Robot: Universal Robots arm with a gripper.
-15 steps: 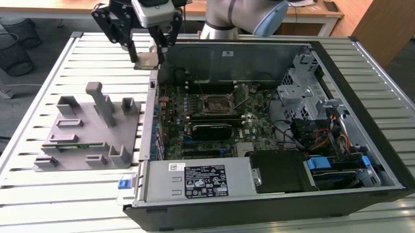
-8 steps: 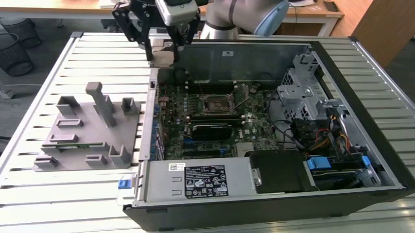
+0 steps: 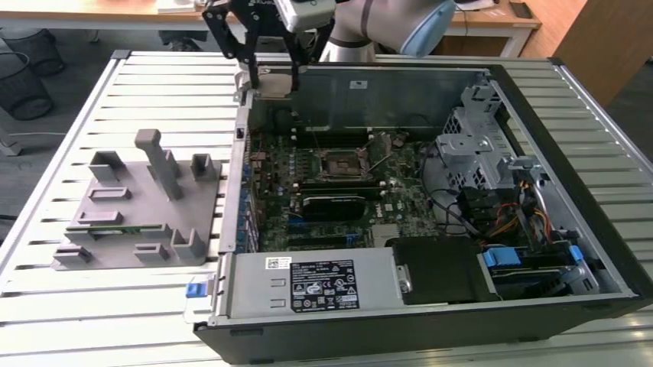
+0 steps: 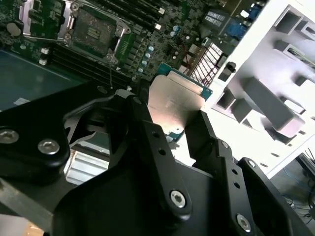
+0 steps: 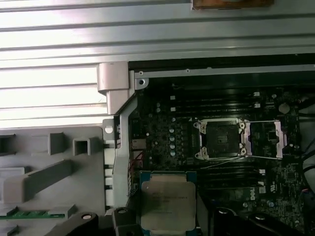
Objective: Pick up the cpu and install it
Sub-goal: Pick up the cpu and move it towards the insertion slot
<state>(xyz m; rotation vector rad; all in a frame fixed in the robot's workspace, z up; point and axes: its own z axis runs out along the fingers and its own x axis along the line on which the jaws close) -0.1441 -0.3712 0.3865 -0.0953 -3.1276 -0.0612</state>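
Slatted metal table (image 3: pixel 164 84) — grey fixture block (image 3: pixel 143 222), open computer case (image 3: pixel 408 95) side by side

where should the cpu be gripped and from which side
By two opposite thin edges, approaching from the metal lid side. The cpu is a flat square plate, so only its edges give parallel faces to pinch. The gripper is shut on it that way.

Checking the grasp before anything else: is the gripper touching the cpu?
Touching. In the second wrist view, the gripper clamps the cpu between its fingers.
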